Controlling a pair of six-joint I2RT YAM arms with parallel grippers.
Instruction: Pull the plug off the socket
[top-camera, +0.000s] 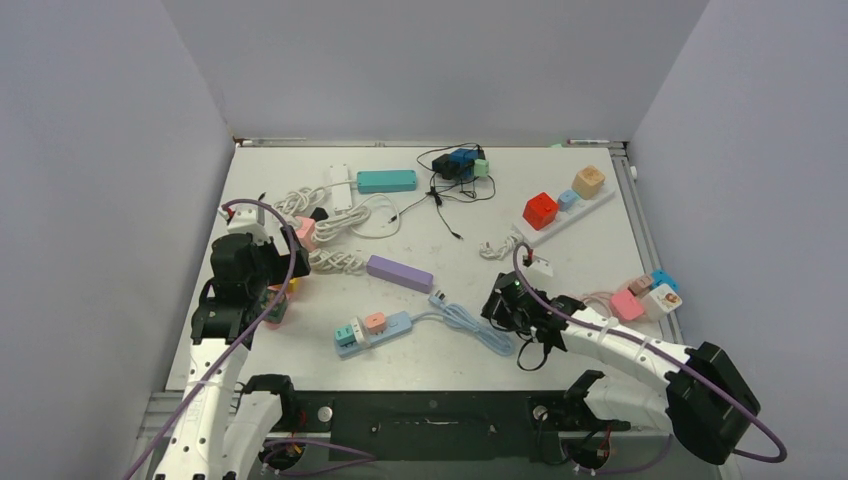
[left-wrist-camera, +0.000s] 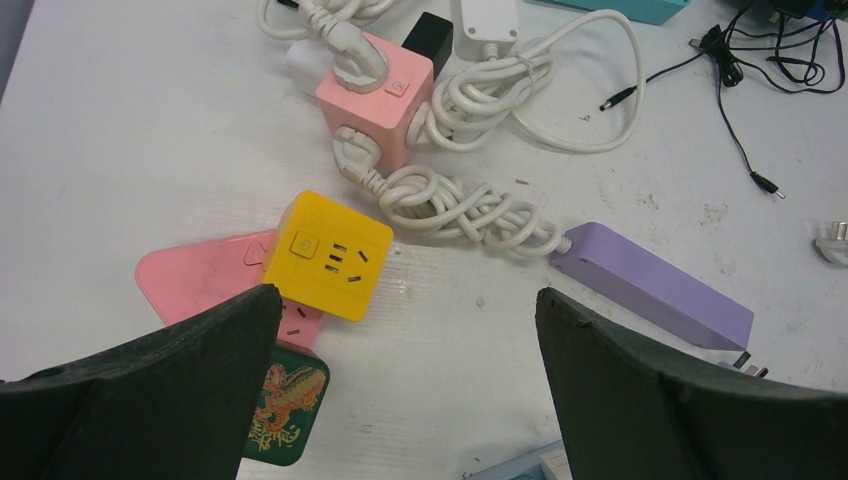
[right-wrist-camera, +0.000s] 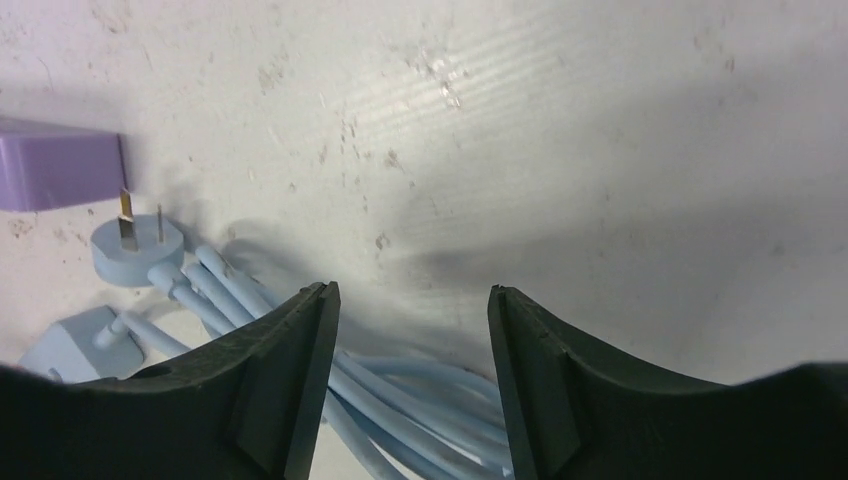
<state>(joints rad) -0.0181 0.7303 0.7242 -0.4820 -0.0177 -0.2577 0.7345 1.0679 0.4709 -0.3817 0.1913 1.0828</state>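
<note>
Right gripper (right-wrist-camera: 410, 295) hangs low over the counter (right-wrist-camera: 600, 150), its jaws partly apart and holding nothing, straddling the coiled light-blue cord (right-wrist-camera: 400, 400). You'll find the socket (top-camera: 392, 324) lying near the front middle of the counter, just left of that cord, with a teal plug, a white plug and a pink plug (top-camera: 375, 321) seated side by side toward its left end. Your left gripper (left-wrist-camera: 407, 300) is spread wide and empty above the counter, beside a yellow cube (left-wrist-camera: 328, 255), with the lilac strip (left-wrist-camera: 650, 285) to its right.
</note>
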